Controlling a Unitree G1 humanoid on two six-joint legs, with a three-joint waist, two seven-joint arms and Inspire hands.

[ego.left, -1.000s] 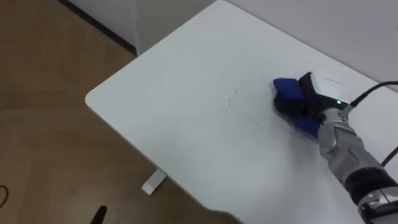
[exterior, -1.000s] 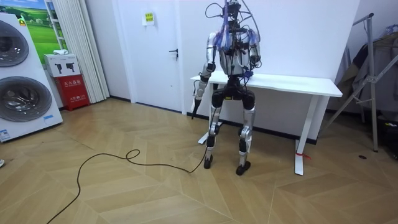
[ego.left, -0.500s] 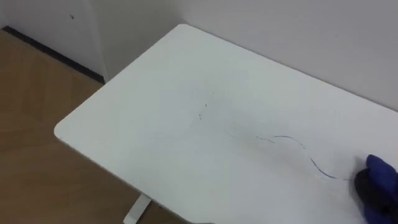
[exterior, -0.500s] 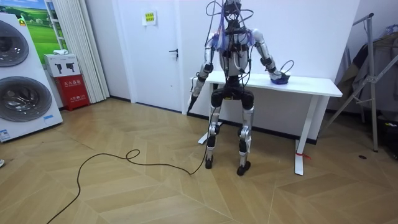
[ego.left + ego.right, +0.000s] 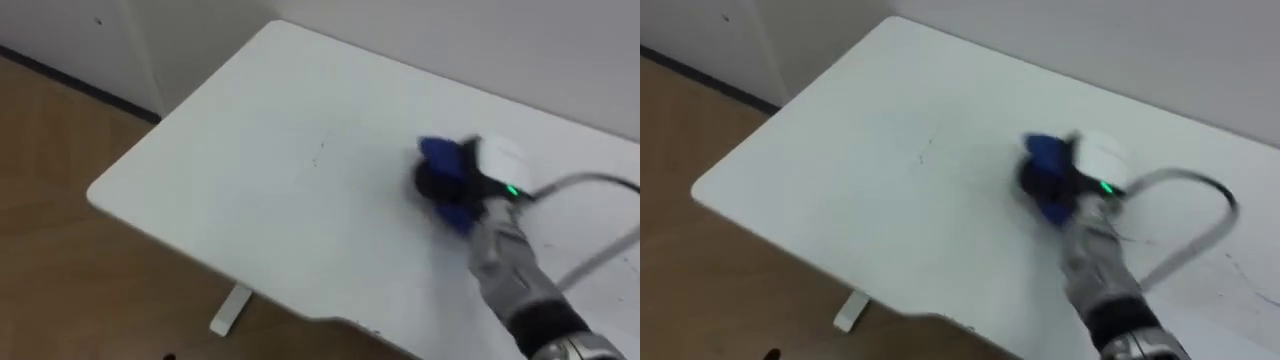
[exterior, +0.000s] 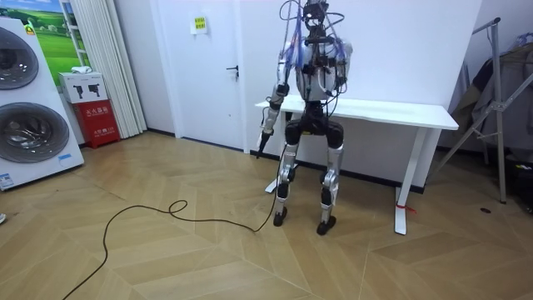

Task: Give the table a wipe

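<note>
At the white table (image 6: 400, 112) – the robot stands on both legs at the long near side, close to the end at the room view's left, its back to the room camera. Looking down through its head camera, we find the blue cloth (image 5: 437, 156) lying on the tabletop, right of centre and about midway between the near edge and the edge along the wall. The right hand (image 5: 468, 183) sits on top of the cloth, the arm reaching in from the lower right. Blue shows both ahead of the hand and on its near side. Motion blur covers the hand, so we cannot tell whether it grips the cloth or only presses down on it.

A faint thin mark (image 5: 319, 150) runs on the tabletop to the left of the cloth, apart from it. Under the near-left corner one white table foot (image 5: 228, 308) rests on the wooden floor (image 6: 166, 258).

The left hand (image 6: 268, 117) hangs low at the robot's side – just off the table's end at the room view's left, below the level of the tabletop and touching nothing that we can make out. Whether it is open or closed we cannot tell at this distance.

Around the scene: a washing machine (image 6: 29, 108) and a red box (image 6: 98, 121) at the room view's left, a white door (image 6: 212, 71) behind the robot's left arm, and a metal stand (image 6: 491, 100) at the far right.
</note>
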